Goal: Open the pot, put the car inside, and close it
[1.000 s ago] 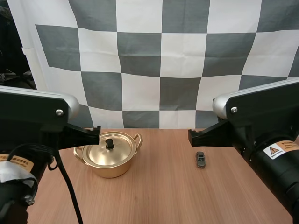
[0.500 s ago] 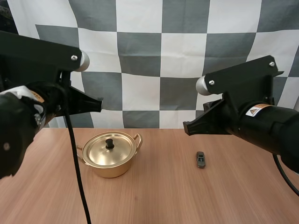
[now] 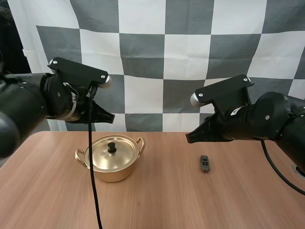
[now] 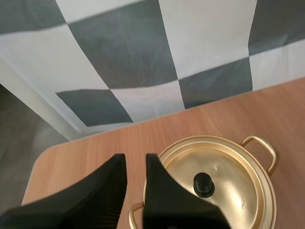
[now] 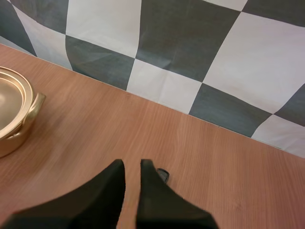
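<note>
A gold pot (image 3: 112, 162) stands on the left half of the wooden table, its lid with a black knob (image 3: 112, 147) resting on it. A small dark toy car (image 3: 204, 163) lies on the table to the right. My left gripper (image 3: 108, 118) hovers above and just in front of the pot, partly open and empty. My right gripper (image 3: 189, 138) hangs left of the car and above the table, also partly open and empty. Beyond my left gripper (image 4: 136, 158) in its wrist view sits the lidded pot (image 4: 238, 162). Just past my right gripper (image 5: 132, 164) lies the car (image 5: 163, 174), and the pot's handle (image 5: 33, 107) is farther off.
The wooden table (image 3: 162, 200) has bare room between the pot and the car and along its front. Its left edge (image 4: 35, 176) runs close beside the pot.
Both arms have come down and reached forward away from the camera, so both grippers now hang lower over the table. The pot and the car have not moved.
</note>
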Motion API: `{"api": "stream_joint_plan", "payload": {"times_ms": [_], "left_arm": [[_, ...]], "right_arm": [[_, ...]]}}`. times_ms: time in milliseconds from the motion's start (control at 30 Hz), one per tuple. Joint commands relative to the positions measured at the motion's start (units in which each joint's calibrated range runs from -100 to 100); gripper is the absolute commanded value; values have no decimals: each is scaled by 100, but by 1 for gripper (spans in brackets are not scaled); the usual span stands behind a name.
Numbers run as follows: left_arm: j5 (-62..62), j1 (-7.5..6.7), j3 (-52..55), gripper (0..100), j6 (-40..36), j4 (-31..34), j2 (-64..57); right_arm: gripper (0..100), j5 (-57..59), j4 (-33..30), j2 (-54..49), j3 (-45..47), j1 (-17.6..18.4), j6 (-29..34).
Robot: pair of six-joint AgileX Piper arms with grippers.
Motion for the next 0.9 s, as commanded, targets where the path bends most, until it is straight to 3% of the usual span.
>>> {"api": "stream_joint_plan", "payload": {"times_ms": [0, 33, 67, 133, 367, 767, 867], "left_arm": [[27, 1, -4, 74, 4, 0, 1007], [27, 1, -4, 84, 4, 0, 1012], [27, 1, -4, 92, 4, -56, 1012], [27, 1, -4, 97, 4, -112, 1012], [270, 1, -20, 97, 553, -913, 1367], [231, 1, -184, 97, 785, -1170, 2216], [379, -90, -340, 97, 851, -1196, 2291]], "right_arm": [[88, 12, -21, 1, 0, -3, 2], [100, 12, -22, 1, 0, -3, 2], [100, 12, -22, 1, 0, -3, 2], [100, 12, -22, 1, 0, -3, 2], [100, -5, -22, 1, 0, -3, 2], [100, -70, 11, 1, 0, -3, 2], [100, -70, 11, 1, 0, -3, 2]]}}
